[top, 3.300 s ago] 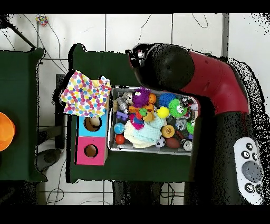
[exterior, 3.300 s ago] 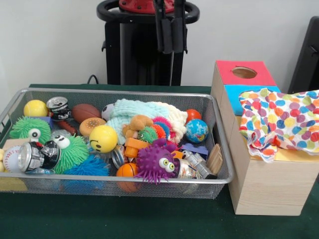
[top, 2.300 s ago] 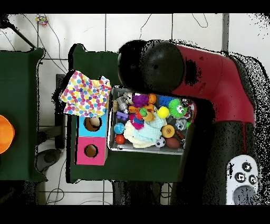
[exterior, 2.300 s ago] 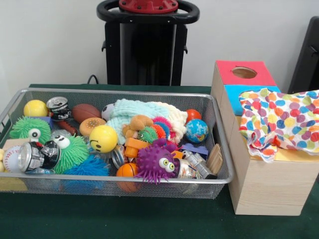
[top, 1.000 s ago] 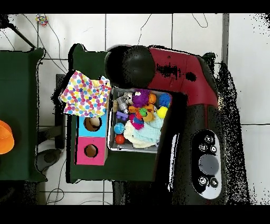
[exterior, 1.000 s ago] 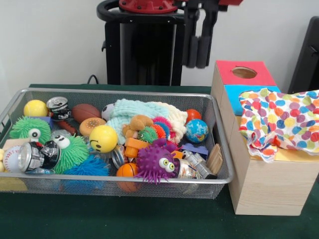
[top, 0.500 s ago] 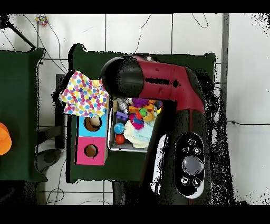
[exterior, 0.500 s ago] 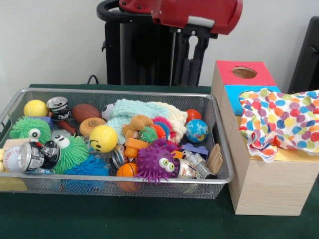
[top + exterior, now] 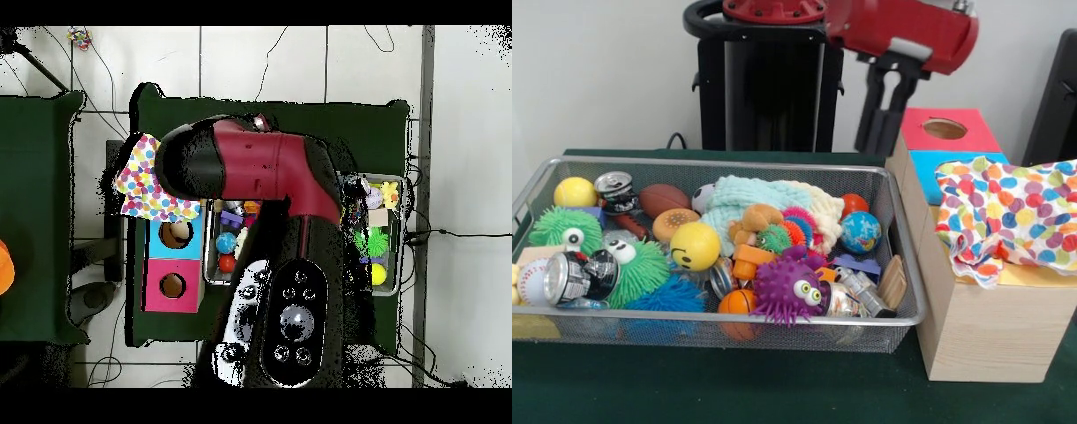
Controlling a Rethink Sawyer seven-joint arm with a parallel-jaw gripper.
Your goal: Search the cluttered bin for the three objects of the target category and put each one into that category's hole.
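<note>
The red-and-black arm's gripper point(image 9: 890, 110) has swung from above the wire-mesh bin point(image 9: 900, 265) toward the wooden sorting box point(image 9: 971, 327), its dark fingers point(image 9: 876, 115) closed and empty, so every toy remains in the bin, unsorted.
</note>
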